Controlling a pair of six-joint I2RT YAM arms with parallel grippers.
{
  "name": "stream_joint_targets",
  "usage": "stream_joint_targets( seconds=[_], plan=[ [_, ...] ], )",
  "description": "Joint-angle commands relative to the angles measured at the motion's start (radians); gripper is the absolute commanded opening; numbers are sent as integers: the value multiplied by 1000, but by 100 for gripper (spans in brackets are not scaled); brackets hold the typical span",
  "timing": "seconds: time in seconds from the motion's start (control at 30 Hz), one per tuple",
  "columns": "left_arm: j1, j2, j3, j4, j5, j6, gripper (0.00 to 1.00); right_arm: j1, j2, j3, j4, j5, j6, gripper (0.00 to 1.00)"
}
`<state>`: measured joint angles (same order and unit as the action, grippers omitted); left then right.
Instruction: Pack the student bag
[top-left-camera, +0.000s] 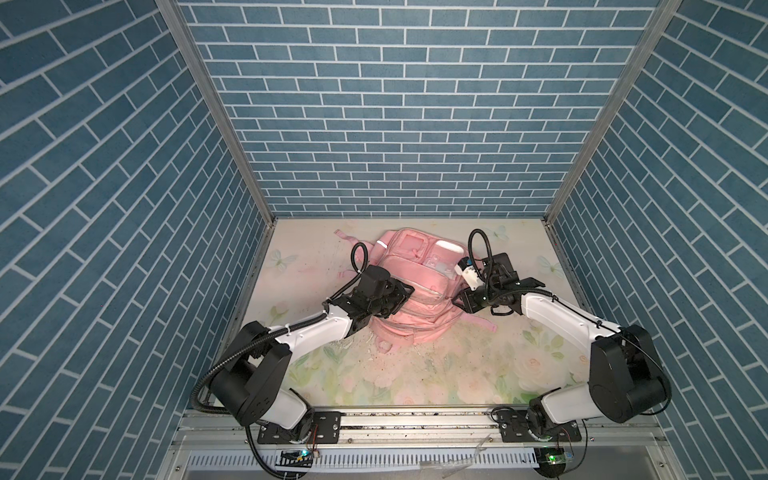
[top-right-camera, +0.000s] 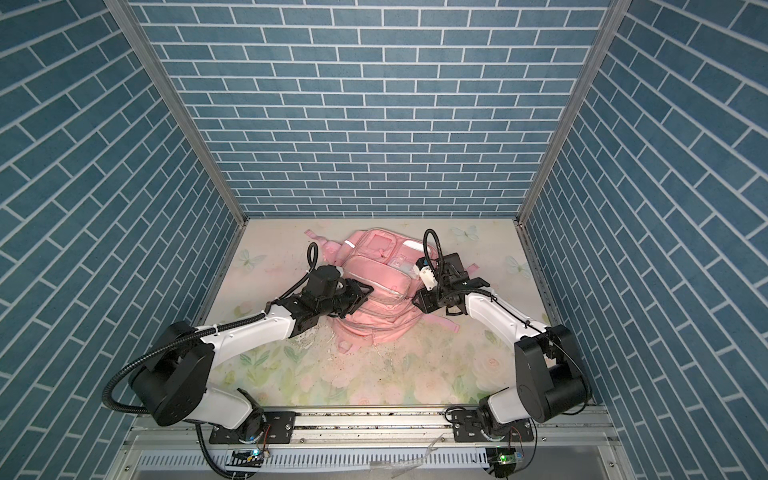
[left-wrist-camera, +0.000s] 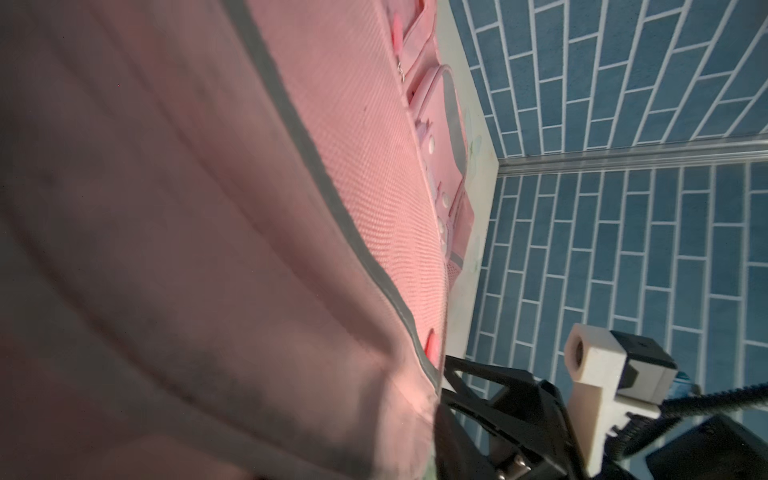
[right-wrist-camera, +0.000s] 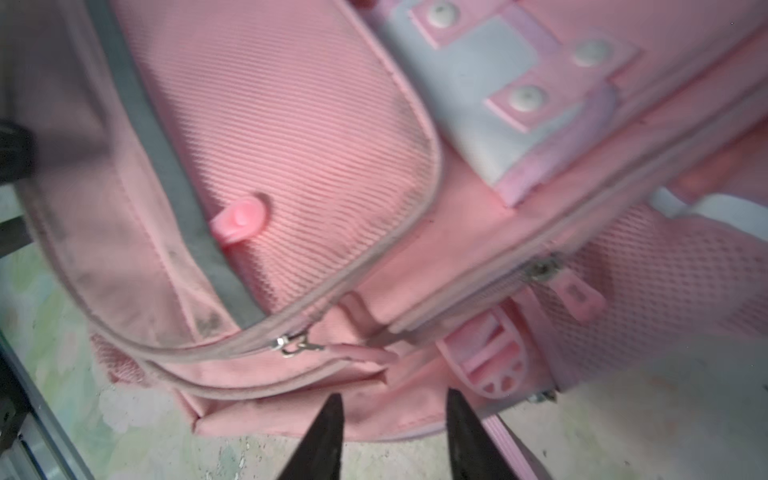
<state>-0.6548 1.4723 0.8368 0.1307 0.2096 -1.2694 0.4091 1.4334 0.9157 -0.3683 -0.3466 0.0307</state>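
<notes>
Here my right gripper (right-wrist-camera: 394, 397) stands with jaws apart and nothing between them, at the near edge of the bag (right-wrist-camera: 311, 124). A metal zip slider (right-wrist-camera: 293, 345) lies just ahead of them. The bag is pink, ribbed, grey-trimmed and scuffed, with a mesh pocket (right-wrist-camera: 665, 266). It lies flat between my grippers. My left gripper (top-left-camera: 405, 291) is at its opposite side, and those jaws stand open.

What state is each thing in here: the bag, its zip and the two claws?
Bag: lying flat, front up.
Zip: looks closed.
Left gripper: at the bag's side; open.
Right gripper: open, empty, at the bag's edge.
</notes>
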Motion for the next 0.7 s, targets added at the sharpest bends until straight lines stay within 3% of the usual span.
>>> stream_joint_targets(
  seconds=[0.0, 0.03, 0.07, 0.2, 0.27, 0.43, 0.47, 0.6, 0.67],
  plan=[
    [-3, -92, 87, -143, -121, 159, 59, -6, -102, 23, -47, 111, 13, 55],
    [-4, -126, 93, -174, -162, 201, 65, -14, -133, 22, -40, 163, 25, 66],
    [-1, -154, 93, -189, -203, 267, 85, -23, -164, 17, -28, 217, 31, 74],
    [49, -249, 72, -279, -401, 596, 87, -92, -267, -55, 101, 477, 63, 84],
    [114, -288, 15, -276, -509, 788, 87, -164, -318, -174, 280, 615, 89, 86],
    [325, -400, -253, -30, -553, 1118, 87, -305, -349, -485, 780, 726, 28, 89],
    [365, -416, -315, 45, -563, 1164, 87, -338, -331, -538, 863, 697, 25, 89],
    [473, -446, -485, 283, -541, 1243, 87, -409, -235, -626, 1032, 611, 74, 90],
    [543, -421, -574, 453, -477, 1243, 87, -418, -190, -668, 1169, 568, 52, 96]
  ],
)
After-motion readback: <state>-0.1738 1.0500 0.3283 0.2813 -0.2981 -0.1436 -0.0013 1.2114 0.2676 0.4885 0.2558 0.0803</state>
